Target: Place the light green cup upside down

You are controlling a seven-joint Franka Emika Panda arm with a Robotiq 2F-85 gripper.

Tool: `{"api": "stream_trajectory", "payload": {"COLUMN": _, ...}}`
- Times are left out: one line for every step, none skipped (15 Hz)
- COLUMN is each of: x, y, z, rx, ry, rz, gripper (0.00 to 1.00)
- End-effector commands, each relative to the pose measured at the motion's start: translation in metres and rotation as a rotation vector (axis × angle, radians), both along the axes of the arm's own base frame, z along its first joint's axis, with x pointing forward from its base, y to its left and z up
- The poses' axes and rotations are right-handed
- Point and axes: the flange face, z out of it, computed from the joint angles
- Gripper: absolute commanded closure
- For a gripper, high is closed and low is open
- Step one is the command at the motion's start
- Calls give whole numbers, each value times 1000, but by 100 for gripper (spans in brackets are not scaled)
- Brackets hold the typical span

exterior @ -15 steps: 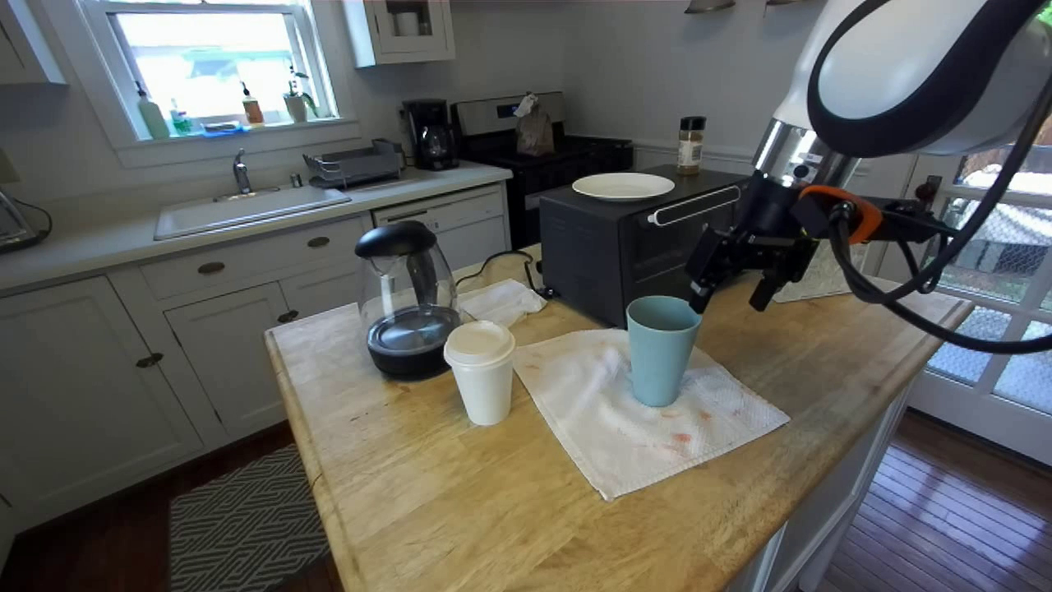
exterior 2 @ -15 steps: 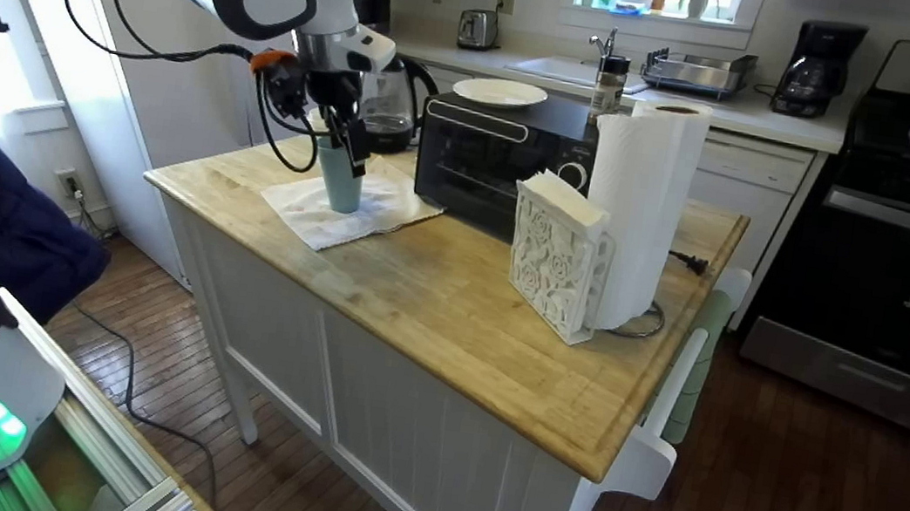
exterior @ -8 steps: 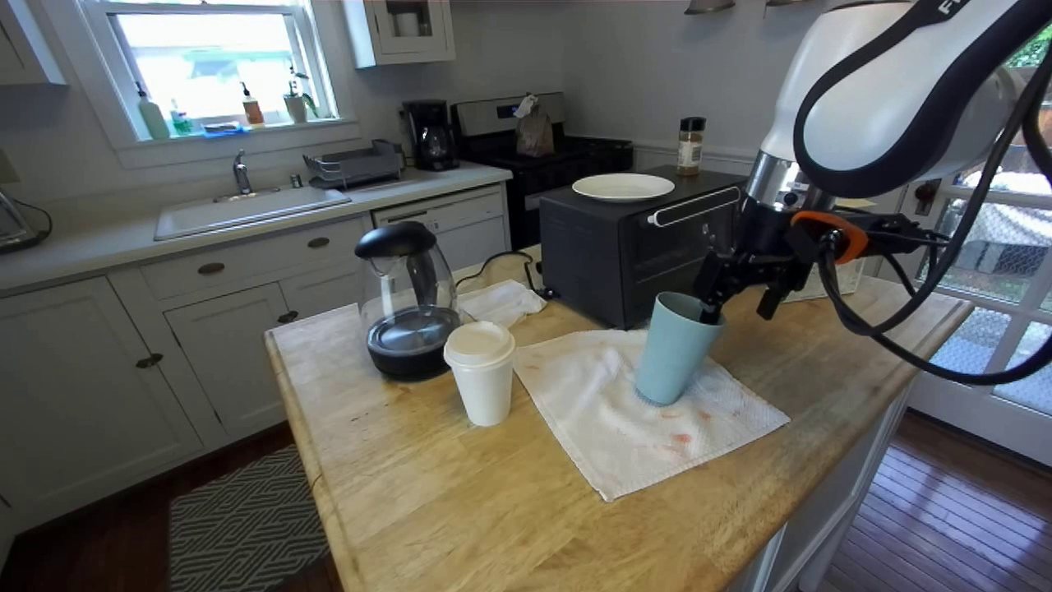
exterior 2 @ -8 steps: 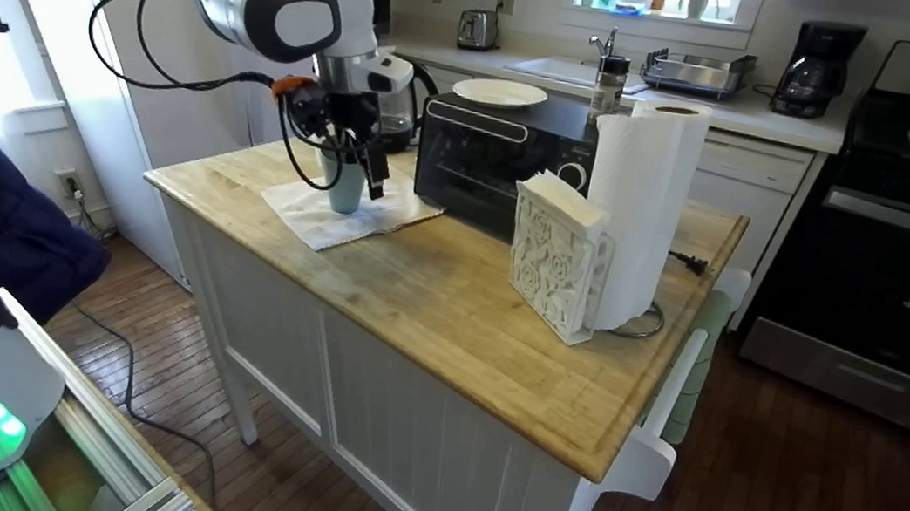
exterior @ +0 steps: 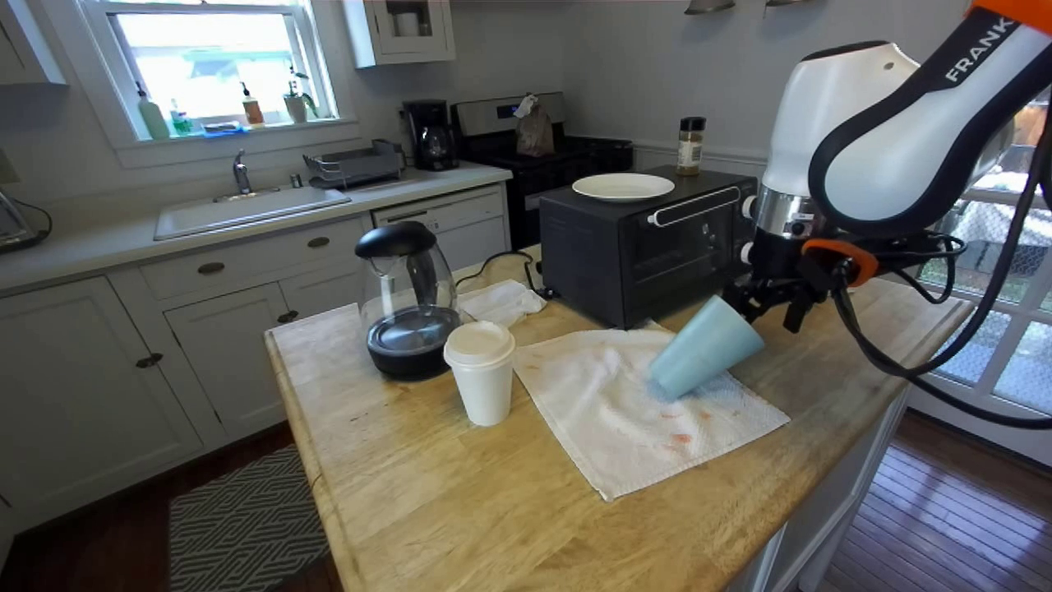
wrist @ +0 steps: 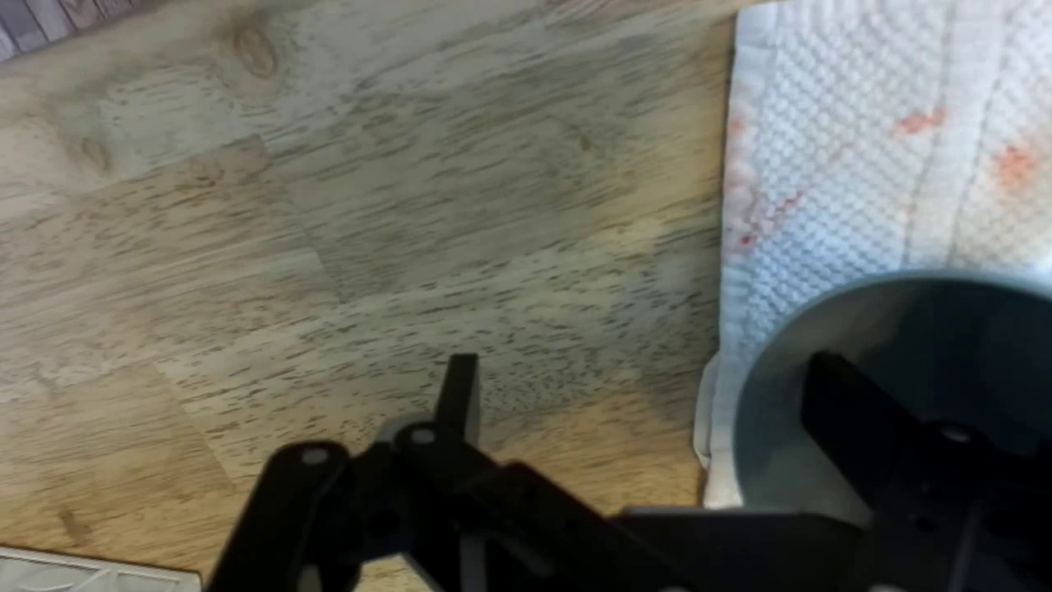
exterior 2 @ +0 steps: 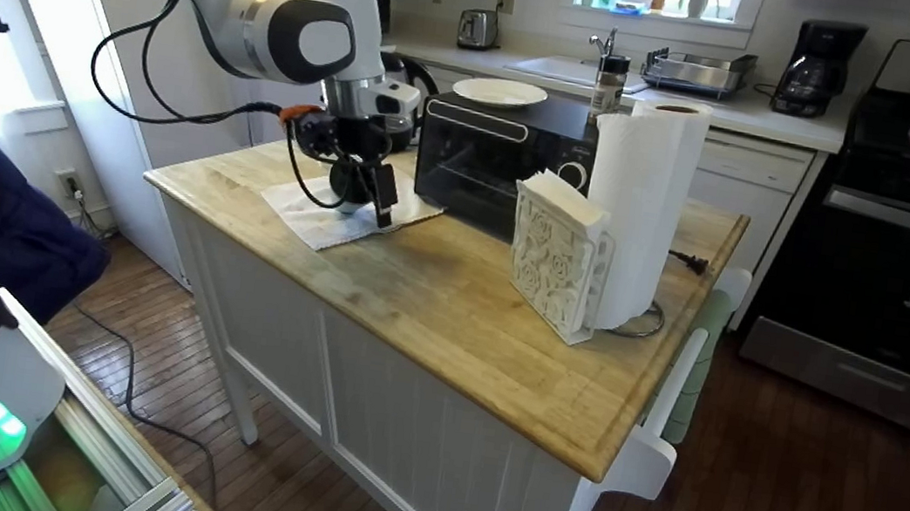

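Note:
The light green cup (exterior: 705, 349) leans far over on a white cloth (exterior: 593, 436) in an exterior view, base end low on the cloth and mouth up towards my gripper (exterior: 766, 316). My gripper is open. In the wrist view, its jaws (wrist: 641, 366) stand wide apart: one finger is inside the mouth of the cup (wrist: 781, 436), the other is outside over the wood. The cup wall lies between them, with a gap to the outer finger. In an exterior view, the gripper (exterior 2: 363, 203) hides most of the cup.
A white lidded cup (exterior: 483, 382) and a glass kettle (exterior: 411, 312) stand beside the cloth. A black toaster oven (exterior: 583, 255) with a white plate (exterior: 623, 187) is behind. A napkin holder (exterior 2: 553, 260) and paper towel roll (exterior 2: 645, 210) stand farther along the table (exterior 2: 450, 290).
The cup was upright a second ago, then tilted and now leans far over. My gripper has moved lower along with its mouth, one finger inside.

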Motion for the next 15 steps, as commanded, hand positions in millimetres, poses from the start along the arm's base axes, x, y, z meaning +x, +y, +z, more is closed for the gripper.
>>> {"api": "stream_trajectory", "payload": {"x": -8, "y": -3, "z": -8, "rx": -20, "ry": 34, "rz": -28, "gripper": 0}}
{"api": "stream_trajectory", "payload": {"x": -9, "y": -3, "z": -9, "rx": -15, "ry": 18, "rz": -46, "gripper": 0}}
{"api": "stream_trajectory", "payload": {"x": -10, "y": -4, "z": -10, "rx": -10, "ry": 14, "rz": -56, "gripper": 0}}
{"api": "stream_trajectory", "payload": {"x": -11, "y": -7, "z": -11, "rx": -10, "ry": 21, "rz": -78, "gripper": 0}}
{"api": "stream_trajectory", "payload": {"x": -15, "y": -11, "z": -14, "rx": -19, "ry": 38, "rz": -96, "gripper": 0}}
{"api": "stream_trajectory", "payload": {"x": -19, "y": -15, "z": -16, "rx": -34, "ry": 49, "rz": -122, "gripper": 0}}
{"api": "stream_trajectory", "payload": {"x": -23, "y": -20, "z": -19, "rx": -41, "ry": 56, "rz": -141, "gripper": 0}}
{"api": "stream_trajectory", "payload": {"x": -27, "y": -24, "z": -23, "rx": -16, "ry": 55, "rz": -153, "gripper": 0}}
{"api": "stream_trajectory", "payload": {"x": -32, "y": -28, "z": -26, "rx": 18, "ry": 66, "rz": -173, "gripper": 0}}
{"api": "stream_trajectory", "payload": {"x": -39, "y": -31, "z": -28, "rx": 66, "ry": 60, "rz": -206, "gripper": 0}}
{"api": "stream_trajectory", "payload": {"x": -44, "y": -34, "z": -30, "rx": 106, "ry": 66, "rz": -240, "gripper": 0}}
{"api": "stream_trajectory", "payload": {"x": -47, "y": -39, "z": -32, "rx": 138, "ry": 64, "rz": -272, "gripper": 0}}
{"api": "stream_trajectory", "payload": {"x": -50, "y": -43, "z": -31, "rx": 170, "ry": 65, "rz": -299, "gripper": 0}}
{"api": "stream_trajectory", "payload": {"x": -51, "y": -48, "z": -31, "rx": 184, "ry": 58, "rz": -324, "gripper": 0}}
{"api": "stream_trajectory", "payload": {"x": -52, "y": -52, "z": -32, "rx": 190, "ry": 56, "rz": -346, "gripper": 0}}
